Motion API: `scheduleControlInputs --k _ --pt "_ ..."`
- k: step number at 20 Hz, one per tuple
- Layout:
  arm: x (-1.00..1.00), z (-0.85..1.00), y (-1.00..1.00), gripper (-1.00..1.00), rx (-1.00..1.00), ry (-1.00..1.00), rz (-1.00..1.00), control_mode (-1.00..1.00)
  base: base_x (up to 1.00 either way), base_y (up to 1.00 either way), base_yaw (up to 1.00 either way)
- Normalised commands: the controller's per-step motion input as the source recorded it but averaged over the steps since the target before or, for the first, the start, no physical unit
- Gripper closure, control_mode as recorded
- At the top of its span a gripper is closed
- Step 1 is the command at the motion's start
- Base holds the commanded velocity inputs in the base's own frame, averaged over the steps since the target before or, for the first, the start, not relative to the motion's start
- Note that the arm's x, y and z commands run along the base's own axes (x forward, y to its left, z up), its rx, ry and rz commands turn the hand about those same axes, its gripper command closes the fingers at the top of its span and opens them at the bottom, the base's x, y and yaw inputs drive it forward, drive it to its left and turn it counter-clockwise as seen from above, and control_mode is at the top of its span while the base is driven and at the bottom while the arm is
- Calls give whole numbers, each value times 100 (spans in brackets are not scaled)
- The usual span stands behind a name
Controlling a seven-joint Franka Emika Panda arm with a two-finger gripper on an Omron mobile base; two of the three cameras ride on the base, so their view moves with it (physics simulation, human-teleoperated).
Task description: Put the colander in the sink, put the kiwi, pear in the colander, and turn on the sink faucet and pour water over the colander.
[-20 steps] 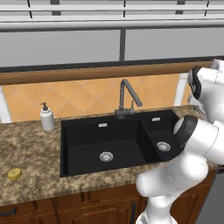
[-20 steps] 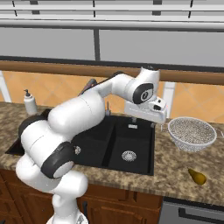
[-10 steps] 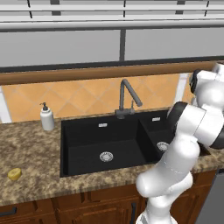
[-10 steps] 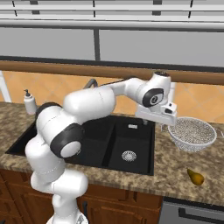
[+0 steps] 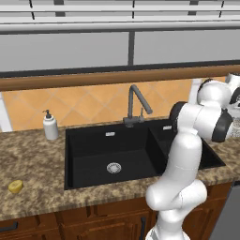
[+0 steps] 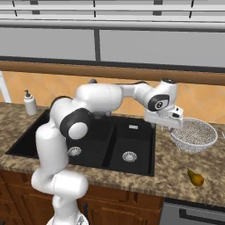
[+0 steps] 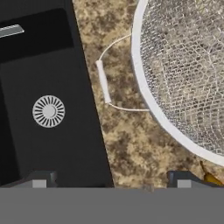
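Note:
The whitish mesh colander (image 6: 194, 134) stands on the counter to the right of the black sink (image 6: 48, 127). My gripper (image 6: 169, 128) hangs open just left of its rim, above the counter strip beside the small basin. In the hand view the gripper (image 7: 112, 181) is open with nothing between its fingertips, and the colander (image 7: 183, 65) with its wire handle (image 7: 103, 81) lies ahead to the right. The brownish pear (image 6: 196, 178) lies on the counter in front of the colander. The yellow kiwi (image 5: 15, 186) sits far left on the counter. The sink faucet (image 5: 136, 106) stands behind the sink (image 5: 112, 145).
A white soap pump bottle (image 5: 49, 126) stands at the sink's back left corner. The small basin's silver drain (image 7: 48, 111) shows left of my fingers. My arm reaches across above the sink. A wall with a wooden ledge runs behind the counter.
My arm has swung right and reached further out, bringing the open gripper from over the small basin to the colander's left rim. The colander and kiwi have not moved, but the pear has rolled slightly.

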Motion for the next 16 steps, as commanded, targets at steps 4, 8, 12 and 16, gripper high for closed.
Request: scheduleControlInputs --k 4,8,12,16 --pt "3 -12 -44 -100 0 0 26 -100 0 0 0" --pt "0 -6 -27 -100 0 0 32 -100 0 0 0" --pt "0 -25 -11 -100 0 -2 29 -100 0 0 0" --pt "0 -51 0 -100 0 -7 19 -100 0 0 0"
